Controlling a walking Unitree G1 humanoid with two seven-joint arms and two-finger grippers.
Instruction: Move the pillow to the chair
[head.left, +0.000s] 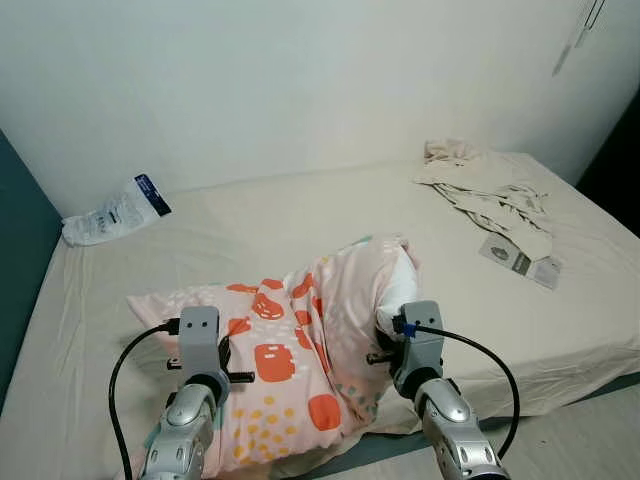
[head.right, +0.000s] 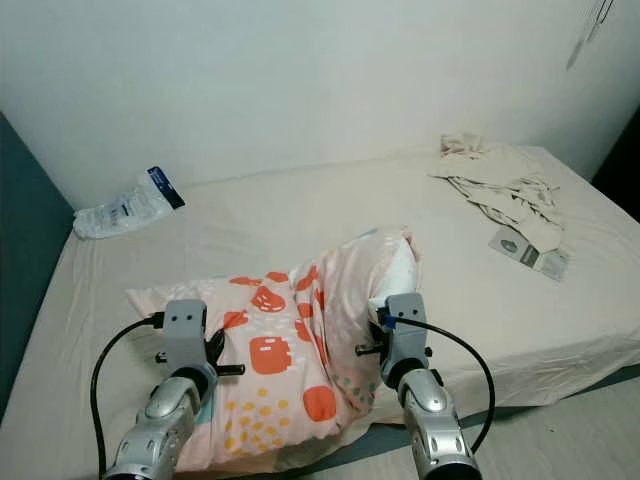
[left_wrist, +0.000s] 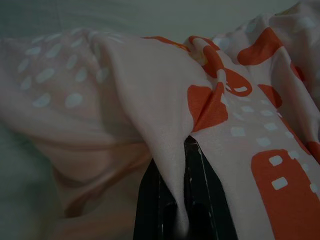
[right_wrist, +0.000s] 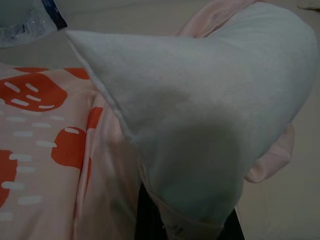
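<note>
The pillow (head.left: 290, 350), pink with orange patches and white dots, lies on the bed (head.left: 300, 215) near its front edge, with its right end raised. My left gripper (left_wrist: 181, 210) is shut on a fold of the pink cover at the pillow's left side. My right gripper (right_wrist: 185, 225) is shut on the raised right end, where the white inner pillow (right_wrist: 200, 110) bulges out of the cover. In the eye views both wrists (head.left: 198, 340) (head.left: 418, 335) sit against the pillow, one on each side, and the fabric hides the fingers.
A white and blue plastic packet (head.left: 115, 212) lies at the bed's far left. Crumpled beige clothes (head.left: 490, 185) and a small card (head.left: 520, 260) lie at the right. A dark teal panel (head.left: 20, 260) borders the left side. Floor (head.left: 580, 440) shows at the bed's front right.
</note>
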